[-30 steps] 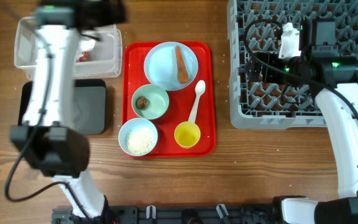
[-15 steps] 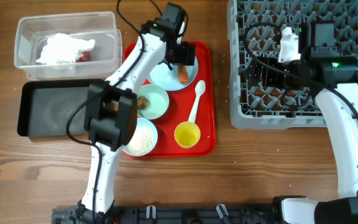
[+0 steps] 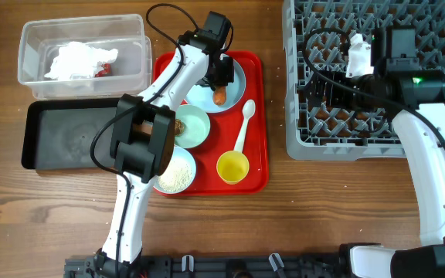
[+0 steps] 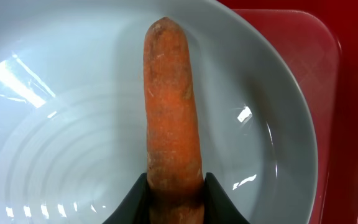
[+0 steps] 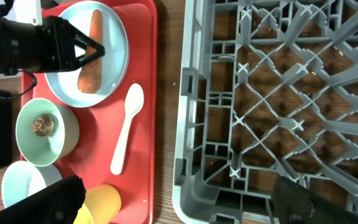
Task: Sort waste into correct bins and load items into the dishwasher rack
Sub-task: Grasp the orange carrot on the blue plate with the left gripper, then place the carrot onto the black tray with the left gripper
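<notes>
on the large round pale blue plate (image 4: 73,124) lies the orange carrot piece (image 4: 171,106), and the left gripper (image 4: 174,193) is clamped on the middle of it, one black finger pressing each side. around it on the red serving tray (image 3: 259,116) stand two small bowls (image 3: 188,126), the white spoon (image 3: 244,125) and the yellow cup (image 3: 232,167), none in the way. the left arm reaches over the bowls to the plate, while the right gripper (image 5: 179,202) hangs over the dishwasher rack (image 3: 338,148), fingers wide apart and empty.

The left hand (image 5: 92,55) grips the carrot (image 5: 87,78) on the plate (image 5: 114,62).
</notes>
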You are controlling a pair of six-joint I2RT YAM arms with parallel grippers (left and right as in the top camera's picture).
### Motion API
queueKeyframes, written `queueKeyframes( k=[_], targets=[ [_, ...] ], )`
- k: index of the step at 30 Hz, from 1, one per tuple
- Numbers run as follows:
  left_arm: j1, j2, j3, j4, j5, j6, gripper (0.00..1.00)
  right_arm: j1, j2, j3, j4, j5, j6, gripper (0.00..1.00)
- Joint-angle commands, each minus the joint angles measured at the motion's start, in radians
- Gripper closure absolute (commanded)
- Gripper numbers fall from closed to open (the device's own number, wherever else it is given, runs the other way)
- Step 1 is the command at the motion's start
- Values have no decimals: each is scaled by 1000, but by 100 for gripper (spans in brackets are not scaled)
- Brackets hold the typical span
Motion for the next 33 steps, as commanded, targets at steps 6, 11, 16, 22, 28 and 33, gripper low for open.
queueKeyframes(
  k=[6,11,16,22,28,33],
  targets=[
    [53,-108,54,-62,4,-21,86,-1,8,21,11,-5,11,0],
    [126,-321,88,-139,3,-21,85,-1,8,21,17,-1,11,0],
    [274,-504,88,-325,-89,-22,83,-1,8,21,21,-1,11,0],
    [574,-536,70,-649,-172,-60,86,-1,9,21,36,-1,11,0],
    [775,-536,-162,-582,-171,-162,96,-1,10,21,63,-1,11,0],
    [840,-536,-441,-340,-99,-212,90,-1,10,21,63,0,11,1]
  ],
)
